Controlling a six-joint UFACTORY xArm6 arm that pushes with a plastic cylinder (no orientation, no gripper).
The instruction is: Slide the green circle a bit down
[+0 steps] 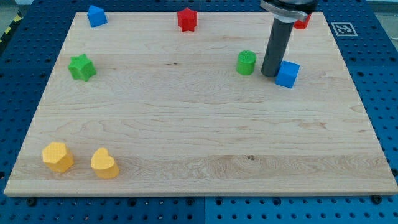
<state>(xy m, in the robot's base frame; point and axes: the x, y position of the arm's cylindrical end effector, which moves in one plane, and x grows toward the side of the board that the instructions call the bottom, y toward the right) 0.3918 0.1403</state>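
Observation:
The green circle (246, 63) is a short green cylinder on the wooden board, right of centre in the upper part of the view. My tip (270, 74) is the lower end of the dark rod, standing just right of the green circle with a small gap between them. A blue cube (287, 74) sits right beside my tip on its right, touching or nearly touching it.
A green star (81, 67) lies at the left. A blue block (96, 15) is at the top left, a red star-like block (187, 19) at the top centre. A red block (303, 23) is partly hidden behind the rod. Two yellow blocks (57, 156) (104, 163) lie at the bottom left.

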